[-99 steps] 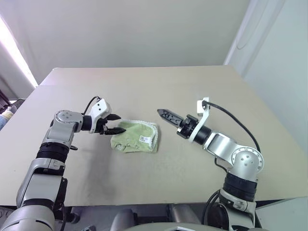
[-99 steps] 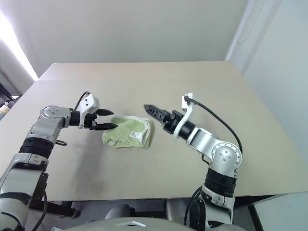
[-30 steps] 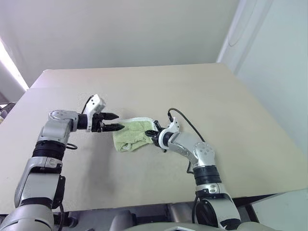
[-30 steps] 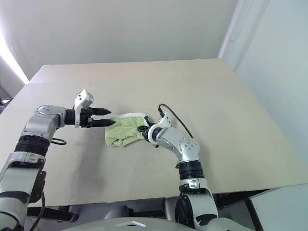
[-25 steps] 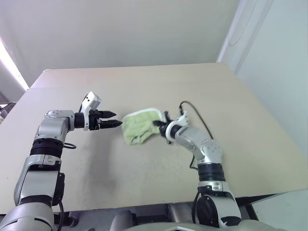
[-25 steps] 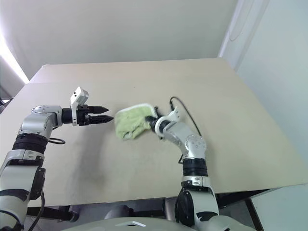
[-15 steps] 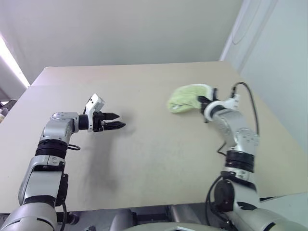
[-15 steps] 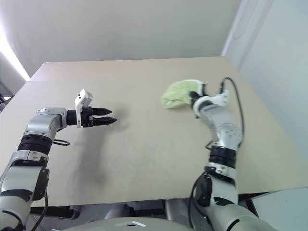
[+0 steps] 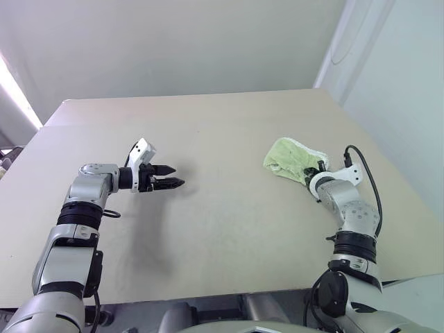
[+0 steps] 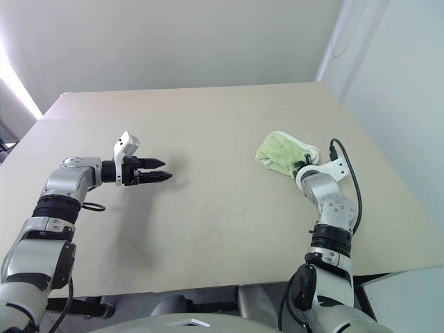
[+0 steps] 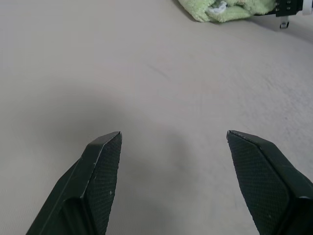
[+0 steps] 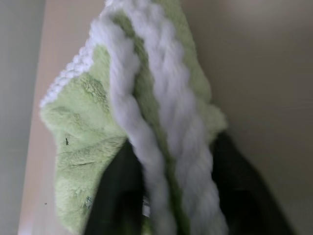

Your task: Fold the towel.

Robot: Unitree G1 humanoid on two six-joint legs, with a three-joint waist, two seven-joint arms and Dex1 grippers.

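The right gripper sits at the right of the head view, its fingers apart with the bunched green towel lying between them; whether they still pinch it cannot be told. The towel rests crumpled on the table at right centre. At left centre, the left gripper hovers spread wide and empty, well apart from the towel.

My right pincer: both fingers show as dark blurs either side of the towel's white edging, so I cannot tell how wide they stand. Towel cut off by the wrist picture's edges there, its white edging blurred. From my head views the towel is a bunched heap; loop and label too small to make out. Table near edge in view below.
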